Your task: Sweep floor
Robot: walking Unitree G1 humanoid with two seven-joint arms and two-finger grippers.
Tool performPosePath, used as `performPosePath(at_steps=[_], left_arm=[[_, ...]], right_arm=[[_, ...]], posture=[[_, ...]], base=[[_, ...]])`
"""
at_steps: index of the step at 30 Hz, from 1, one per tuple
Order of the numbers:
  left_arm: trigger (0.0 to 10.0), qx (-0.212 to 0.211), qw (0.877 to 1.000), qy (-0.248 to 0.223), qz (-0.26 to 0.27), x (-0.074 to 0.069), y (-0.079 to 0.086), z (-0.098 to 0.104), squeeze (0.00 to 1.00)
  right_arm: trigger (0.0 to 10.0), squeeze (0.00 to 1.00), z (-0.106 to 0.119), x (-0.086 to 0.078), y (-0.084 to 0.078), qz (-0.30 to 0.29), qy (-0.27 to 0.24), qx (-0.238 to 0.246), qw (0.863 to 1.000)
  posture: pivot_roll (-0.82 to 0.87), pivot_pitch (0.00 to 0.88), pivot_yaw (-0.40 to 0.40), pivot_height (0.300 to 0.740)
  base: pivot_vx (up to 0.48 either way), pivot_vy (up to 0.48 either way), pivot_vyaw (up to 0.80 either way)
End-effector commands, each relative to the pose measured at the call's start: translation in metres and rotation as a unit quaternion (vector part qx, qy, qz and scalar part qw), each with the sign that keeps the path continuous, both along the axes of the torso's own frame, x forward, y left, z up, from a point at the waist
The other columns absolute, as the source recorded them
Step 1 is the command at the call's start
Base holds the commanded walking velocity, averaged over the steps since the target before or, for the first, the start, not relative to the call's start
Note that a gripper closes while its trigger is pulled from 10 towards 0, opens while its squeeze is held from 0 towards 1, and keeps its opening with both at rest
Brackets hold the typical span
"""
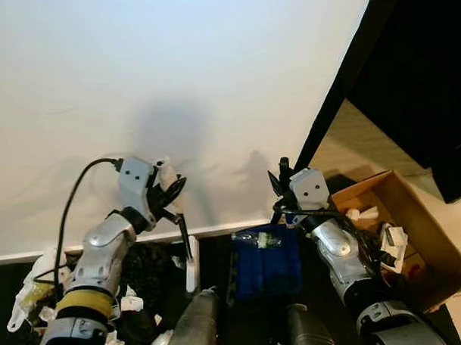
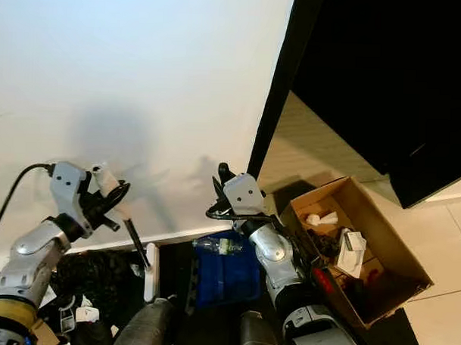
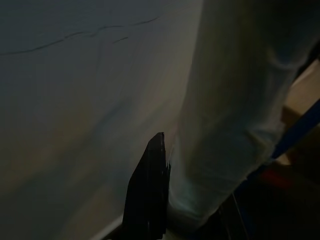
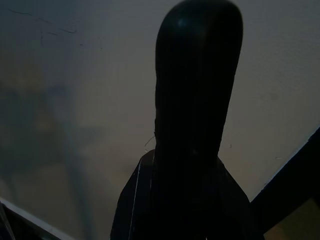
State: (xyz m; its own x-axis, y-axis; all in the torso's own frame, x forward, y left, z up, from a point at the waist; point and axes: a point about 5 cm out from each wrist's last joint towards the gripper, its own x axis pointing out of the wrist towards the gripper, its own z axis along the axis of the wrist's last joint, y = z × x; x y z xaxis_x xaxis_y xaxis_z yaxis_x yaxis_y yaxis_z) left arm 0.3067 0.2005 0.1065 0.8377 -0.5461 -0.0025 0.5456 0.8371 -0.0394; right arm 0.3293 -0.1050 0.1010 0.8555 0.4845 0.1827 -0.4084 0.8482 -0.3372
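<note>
I face a white wall. My left gripper (image 1: 168, 191) is raised and shut on the white top of a broom handle (image 3: 225, 125). The handle's thin black shaft (image 1: 184, 235) slants down to a white piece (image 1: 191, 271) near the floor. My right gripper (image 1: 283, 183) is shut on the black handle (image 4: 197, 75) of a blue dustpan (image 1: 269, 271). The dustpan hangs low between my arms, by the wall's base. A clear plastic bottle (image 1: 257, 238) lies across its upper edge.
An open cardboard box (image 1: 422, 224) with paper scraps stands at my right on a pale tiled floor (image 1: 360, 147). A black panel edge (image 1: 331, 100) rises beside the wall. Dark bags (image 1: 147, 272) and white crumpled litter (image 1: 29, 290) lie at lower left.
</note>
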Motion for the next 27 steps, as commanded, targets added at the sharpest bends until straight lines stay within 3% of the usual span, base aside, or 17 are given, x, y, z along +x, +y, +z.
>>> performPosePath(at_steps=[1,5,7,15,21,24,25,27], left_arm=[[10.0,-0.064,0.997,0.019,-0.043,-0.005,-0.018,-0.006,0.00],[10.0,-0.095,0.993,0.021,-0.071,-0.006,-0.030,-0.002,0.00],[10.0,-0.116,0.988,0.026,-0.103,-0.009,-0.044,0.002,0.00],[10.0,-0.144,0.982,0.023,-0.120,-0.014,-0.056,0.008,0.00],[10.0,-0.153,0.981,-0.012,-0.119,-0.019,-0.033,0.042,0.00],[10.0,-0.073,0.990,-0.021,-0.120,-0.028,-0.007,0.053,0.00],[10.0,-0.073,0.990,-0.021,-0.120,-0.028,-0.007,0.053,0.00],[10.0,-0.034,0.992,-0.021,-0.119,-0.035,0.008,0.056,0.00]], right_arm=[[10.0,0.00,-0.002,-0.003,-0.004,-0.003,-0.007,-0.004,1.000],[10.0,0.00,-0.003,-0.004,-0.004,-0.003,-0.007,-0.004,1.000],[10.0,0.00,-0.003,-0.004,-0.004,-0.003,-0.007,-0.004,1.000],[10.0,0.00,-0.002,-0.003,-0.004,-0.004,-0.007,-0.003,1.000],[10.0,0.00,-0.003,-0.004,-0.005,-0.006,-0.007,-0.003,1.000],[10.0,0.00,-0.004,-0.004,-0.004,-0.006,-0.006,-0.001,1.000],[10.0,0.00,-0.004,-0.004,-0.004,-0.006,-0.006,-0.001,1.000],[10.0,0.00,-0.004,-0.005,-0.002,-0.005,-0.005,0.000,1.000]], posture=[[0.21,0.263,0.031,0.740],[0.21,0.262,0.036,0.740],[0.21,0.259,0.036,0.740],[0.21,0.262,0.036,0.740],[0.23,0.259,0.041,0.740],[0.24,0.259,0.044,0.740],[0.24,0.259,0.044,0.740],[0.25,0.260,0.046,0.740]], base=[[0.000,0.000,0.00],[0.000,0.000,0.00],[0.000,0.000,0.00],[0.000,0.000,0.00],[0.000,0.000,0.00],[0.000,0.000,0.00],[0.000,0.000,0.00],[0.000,0.000,0.00]])
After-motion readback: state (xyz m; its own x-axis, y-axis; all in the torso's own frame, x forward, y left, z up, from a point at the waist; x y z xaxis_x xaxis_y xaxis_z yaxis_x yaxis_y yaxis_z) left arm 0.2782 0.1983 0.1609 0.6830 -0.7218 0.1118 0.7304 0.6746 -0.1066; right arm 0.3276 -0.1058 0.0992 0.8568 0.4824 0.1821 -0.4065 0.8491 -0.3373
